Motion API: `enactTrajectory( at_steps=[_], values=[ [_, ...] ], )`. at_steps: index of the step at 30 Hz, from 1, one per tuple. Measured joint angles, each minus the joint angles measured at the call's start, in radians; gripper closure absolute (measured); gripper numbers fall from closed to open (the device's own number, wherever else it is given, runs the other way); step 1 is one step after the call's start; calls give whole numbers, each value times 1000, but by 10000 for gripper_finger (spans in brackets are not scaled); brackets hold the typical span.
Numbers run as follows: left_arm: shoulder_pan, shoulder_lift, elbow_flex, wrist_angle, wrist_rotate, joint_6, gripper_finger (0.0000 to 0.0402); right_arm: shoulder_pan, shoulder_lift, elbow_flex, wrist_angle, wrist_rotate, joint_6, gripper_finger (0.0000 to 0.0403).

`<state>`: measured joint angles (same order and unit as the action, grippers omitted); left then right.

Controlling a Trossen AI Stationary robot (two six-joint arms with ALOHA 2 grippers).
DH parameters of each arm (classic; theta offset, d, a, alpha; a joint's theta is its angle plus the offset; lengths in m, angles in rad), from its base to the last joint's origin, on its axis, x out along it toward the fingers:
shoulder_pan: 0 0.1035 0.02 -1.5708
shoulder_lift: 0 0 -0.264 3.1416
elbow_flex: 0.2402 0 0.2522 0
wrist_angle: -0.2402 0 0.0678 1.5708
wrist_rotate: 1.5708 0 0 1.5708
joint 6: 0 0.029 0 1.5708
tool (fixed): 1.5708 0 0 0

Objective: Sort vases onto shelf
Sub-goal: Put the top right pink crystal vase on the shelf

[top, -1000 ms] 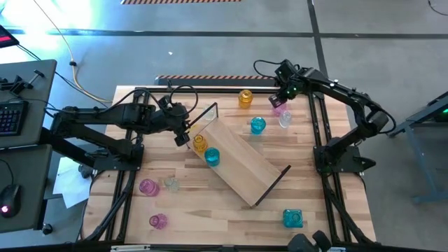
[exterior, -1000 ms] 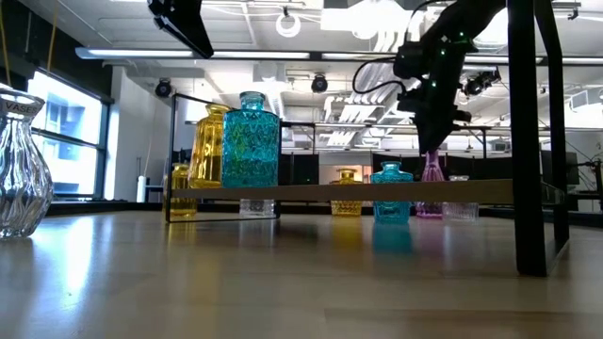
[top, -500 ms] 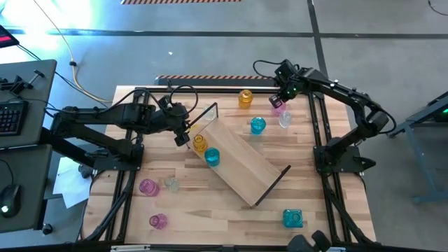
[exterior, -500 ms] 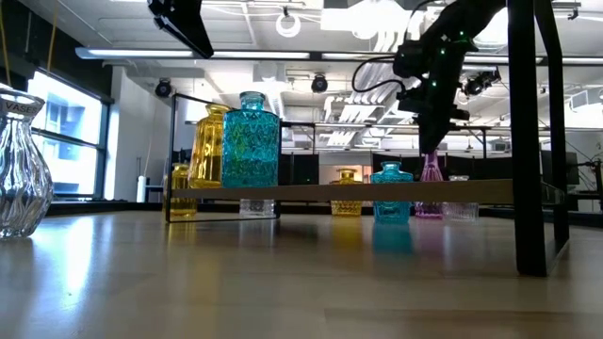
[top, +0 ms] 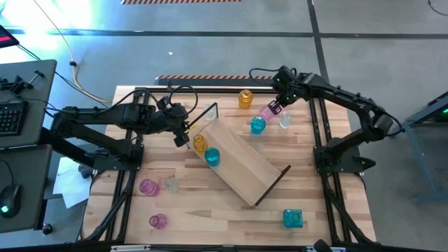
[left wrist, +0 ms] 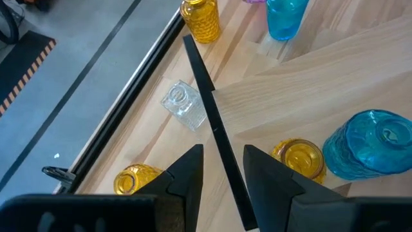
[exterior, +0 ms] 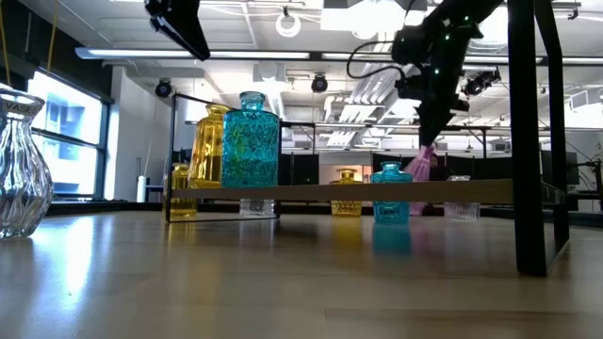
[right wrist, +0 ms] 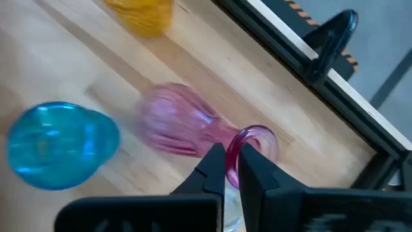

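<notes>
you find almost no readable text. only lettering: few dark characters on rim of clear vase (exterior: 19,160) at left edge of low view, too cut off and small for you to read as word. no labels, brands or numbers legible on other vases, shelf (top: 241,162) or arms. striped floor tape (top: 210,77) beyond table carries no words.

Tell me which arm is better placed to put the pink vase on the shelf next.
Right. Its end effector is shut on the tilted pink vase. The left end effector hangs open by the shelf, holding nothing.
</notes>
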<state>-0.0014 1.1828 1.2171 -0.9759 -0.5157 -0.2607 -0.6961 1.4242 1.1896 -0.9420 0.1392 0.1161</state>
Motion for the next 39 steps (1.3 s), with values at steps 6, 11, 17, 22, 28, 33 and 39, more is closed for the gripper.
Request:
enactTrajectory(
  at_steps=[6, 11, 17, 22, 28, 33, 39],
  values=[
    [0, 0, 0, 0, 9, -16, 298, 23, -48, 0, -20, 37, 17, 402],
    [0, 0, 0, -1, 9, -17, 298, 40, -73, 2, -46, 45, 23, 402],
    [0, 1, 0, -1, 9, -17, 298, 59, -111, 3, -59, 54, 35, 402],
    [0, 1, 0, -1, 9, -17, 298, 72, -168, 4, -87, 71, 49, 402],
    [0, 1, 0, -1, 9, -23, 298, 71, -254, 5, -160, 95, 88, 402],
    [0, 1, 0, -1, 9, -24, 298, 71, -339, 5, -182, 103, 112, 402],
    [0, 1, 0, -1, 9, -24, 298, 112, -424, 6, -176, 85, 144, 403]
  ],
)
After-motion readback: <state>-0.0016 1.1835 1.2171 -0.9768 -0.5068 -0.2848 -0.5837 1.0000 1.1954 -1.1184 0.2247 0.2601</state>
